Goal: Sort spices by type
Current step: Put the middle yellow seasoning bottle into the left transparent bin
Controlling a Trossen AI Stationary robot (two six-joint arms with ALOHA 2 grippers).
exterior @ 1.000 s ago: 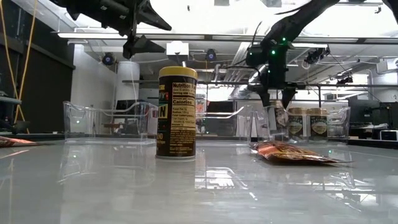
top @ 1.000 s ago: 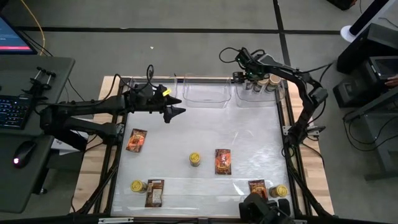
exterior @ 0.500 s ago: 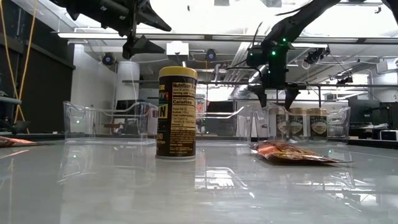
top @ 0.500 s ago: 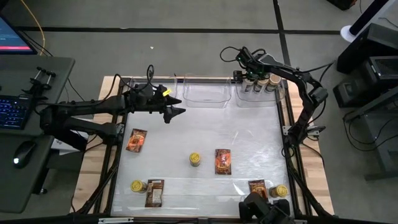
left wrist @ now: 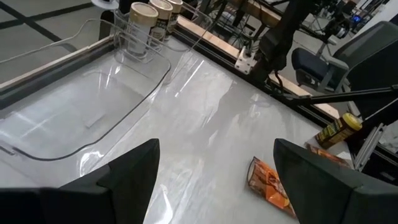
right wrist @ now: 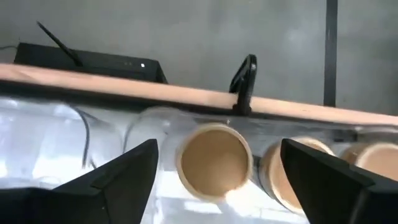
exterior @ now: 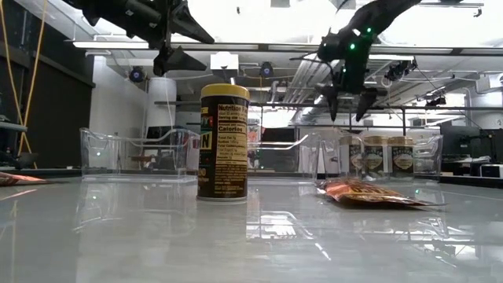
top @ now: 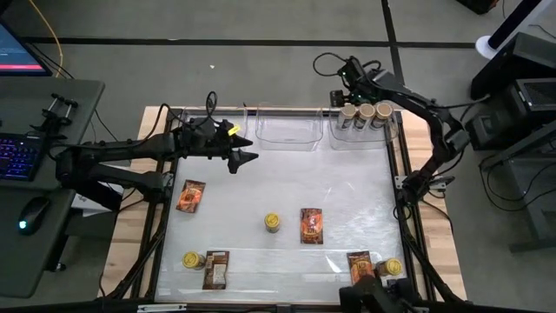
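Three tan-lidded jars [top: 366,112] stand upright in the clear bin [top: 365,137] at the far right corner; the right wrist view shows their lids [right wrist: 214,160]. My right gripper [top: 347,94] hovers open above them [exterior: 346,96], touching nothing. Three yellow-lidded jars stand on the table: one mid-table [top: 273,223], one near left [top: 192,260], one near right [top: 390,268]. Several red-orange packets lie flat [top: 311,225] [top: 190,196] [top: 215,269] [top: 359,263]. My left gripper [top: 246,149] hangs open over the far-left table.
A clear bin [top: 285,130] sits at the middle of the far edge, with another [exterior: 137,153] to its left. A raised frame [top: 401,187] rims the table. Bare tabletop lies between the bins and the mid-table jar. A desk with keyboard and mouse stands left of the table.
My right gripper has risen out of the right bin and drawn back slightly toward the far edge, its fingers spreading a little wider. The tan-lidded jar it stood around stays upright in the bin, its lid now uncovered in the high view.
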